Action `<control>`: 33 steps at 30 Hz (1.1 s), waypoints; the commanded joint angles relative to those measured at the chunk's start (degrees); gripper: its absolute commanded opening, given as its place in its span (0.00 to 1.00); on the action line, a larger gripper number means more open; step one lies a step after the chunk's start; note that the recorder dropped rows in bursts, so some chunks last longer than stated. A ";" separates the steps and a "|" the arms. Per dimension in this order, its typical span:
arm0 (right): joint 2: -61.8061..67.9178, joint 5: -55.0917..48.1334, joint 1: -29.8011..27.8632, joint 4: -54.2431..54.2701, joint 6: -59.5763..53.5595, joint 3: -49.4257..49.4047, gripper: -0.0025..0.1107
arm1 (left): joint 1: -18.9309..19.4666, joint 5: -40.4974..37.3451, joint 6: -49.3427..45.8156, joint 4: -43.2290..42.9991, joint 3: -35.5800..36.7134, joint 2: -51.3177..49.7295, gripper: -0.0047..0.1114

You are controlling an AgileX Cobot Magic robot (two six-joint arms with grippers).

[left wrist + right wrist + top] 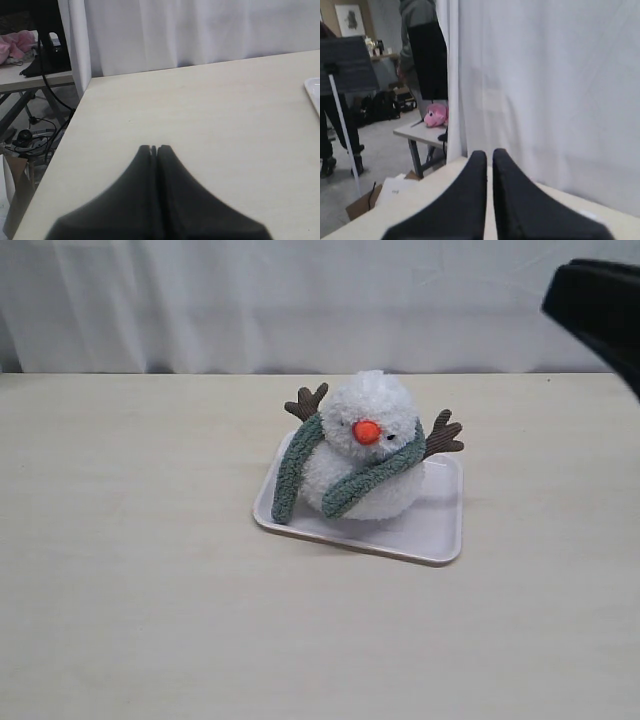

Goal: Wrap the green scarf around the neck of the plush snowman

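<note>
Snowman (370, 455) sitting on a tray, scarf already lying at its neck.
One plush snowman is sitting on one white tray (440, 530) near the middle of the table (130, 570), its two brown twig arms sticking out. One green scarf (295, 465) is wrapping its neck under the orange nose, one end hanging down to the tray, the other crossing the belly. Both grippers are hovering well apart from it: the left gripper (154, 148) is pressing its jaws together on nothing, and the right gripper (489, 155) is likewise closed and empty.
</note>
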State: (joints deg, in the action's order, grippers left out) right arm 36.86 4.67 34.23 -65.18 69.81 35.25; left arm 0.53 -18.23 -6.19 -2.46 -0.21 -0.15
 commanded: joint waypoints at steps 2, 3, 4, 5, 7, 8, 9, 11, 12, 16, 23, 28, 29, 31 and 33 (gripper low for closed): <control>-8.26 -0.44 -0.09 -0.44 -0.62 -0.72 0.06 | -0.32 0.53 0.03 0.14 0.21 0.15 0.04; -9.50 -0.44 -0.09 -0.44 -0.62 -0.72 0.06 | -0.32 0.53 0.03 0.14 0.21 0.15 0.04; -11.04 -0.44 -0.09 -0.44 -0.62 -0.72 0.06 | -0.32 0.53 0.03 0.14 0.21 0.15 0.04; -12.58 -0.44 -0.09 -0.44 -0.62 -0.72 0.06 | -0.32 0.53 0.03 0.14 0.21 0.15 0.04; -15.35 -0.44 -0.09 -0.44 -0.62 -0.72 0.06 | -0.32 0.53 0.03 0.14 0.21 0.15 0.04; -16.87 -0.44 -0.09 -0.44 -0.62 -0.72 0.06 | -0.32 0.53 0.03 0.14 0.21 0.15 0.04; -18.08 -0.44 -0.09 -0.44 -0.62 -0.72 0.06 | -0.32 0.53 0.03 0.14 0.21 0.15 0.04; -21.00 -0.44 -0.09 -0.44 -0.62 -0.72 0.06 | -0.32 0.53 0.03 0.14 0.21 0.15 0.04; -22.40 -0.44 -0.09 -0.44 -0.62 -0.72 0.06 | -0.32 0.53 0.03 0.14 0.21 0.15 0.04; -27.69 -0.44 -0.09 -0.44 -0.62 -0.72 0.06 | -0.32 0.53 0.03 0.14 0.21 0.15 0.04; -36.86 -0.44 -0.09 -0.44 -0.62 -0.72 0.06 | -0.32 0.53 0.03 0.14 0.21 0.15 0.04; -36.86 0.98 -0.09 -0.44 -0.62 0.95 0.06 | -0.32 0.53 0.03 0.14 0.21 0.15 0.04; -36.86 1.11 -0.09 -0.44 -0.62 1.08 0.06 | -0.32 0.53 0.03 0.03 0.21 0.15 0.04; -36.86 1.48 -0.09 -0.44 -0.62 1.13 0.06 | -0.32 0.53 0.03 0.03 0.21 0.15 0.04; -36.86 1.39 -0.09 -0.44 -0.62 1.13 0.06 | -0.32 0.53 0.03 0.03 0.21 0.15 0.04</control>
State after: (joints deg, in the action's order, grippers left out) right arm 0.09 5.70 34.23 -65.18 69.66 36.20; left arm 0.53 -18.23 -6.19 -2.46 -0.21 -0.15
